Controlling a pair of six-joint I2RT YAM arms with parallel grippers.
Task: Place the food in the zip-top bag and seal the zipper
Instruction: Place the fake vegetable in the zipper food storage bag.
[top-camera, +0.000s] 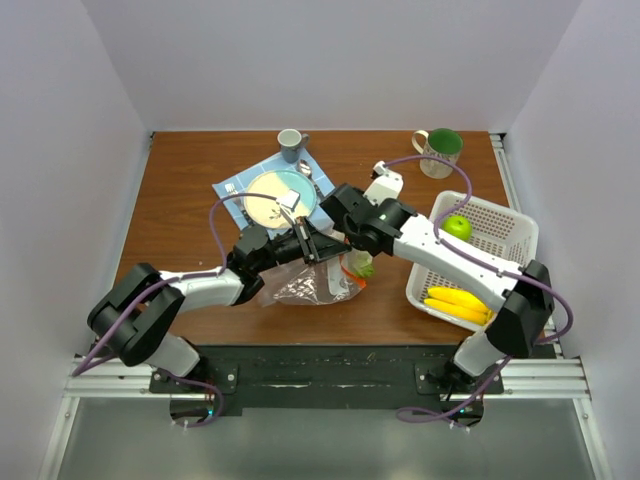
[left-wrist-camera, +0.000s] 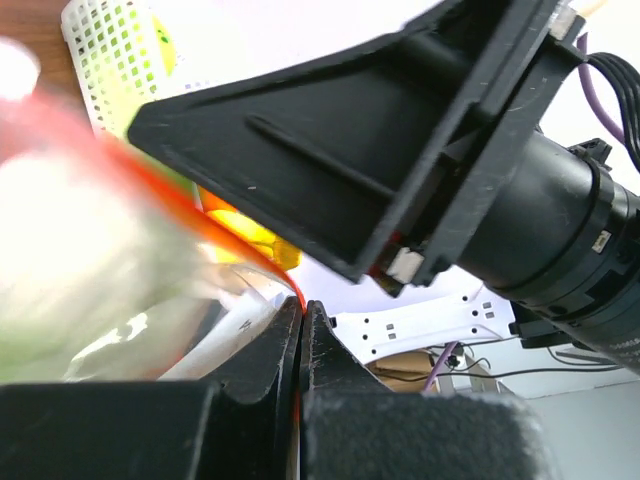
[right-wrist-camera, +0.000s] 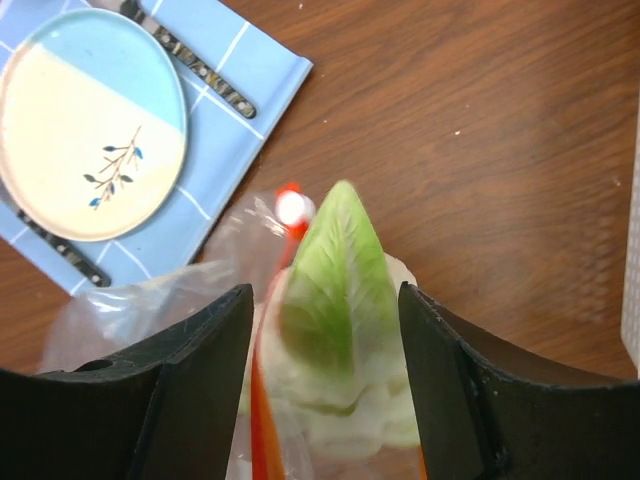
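Note:
The clear zip-top bag (top-camera: 305, 288) lies mid-table. My left gripper (top-camera: 312, 246) is shut on its orange-red zipper (left-wrist-camera: 235, 243), the strip pinched between the closed jaws (left-wrist-camera: 300, 312), holding the mouth up. The pale green leafy piece (right-wrist-camera: 340, 300) sits in the bag mouth, beside the zipper (right-wrist-camera: 262, 420); it also shows in the top view (top-camera: 363, 267). My right gripper (right-wrist-camera: 325, 340) is open, its fingers on either side of the leafy piece with gaps showing. A green apple (top-camera: 457, 228) and yellow bananas (top-camera: 458, 304) lie in the white basket (top-camera: 512, 232). No orange is clearly visible.
A blue-and-cream plate (top-camera: 278, 195) with cutlery sits on a blue napkin (top-camera: 232, 186) behind the bag. A grey cup (top-camera: 290, 145) and a green mug (top-camera: 440, 151) stand at the back. The basket is at the right edge. The two arms cross closely over the bag.

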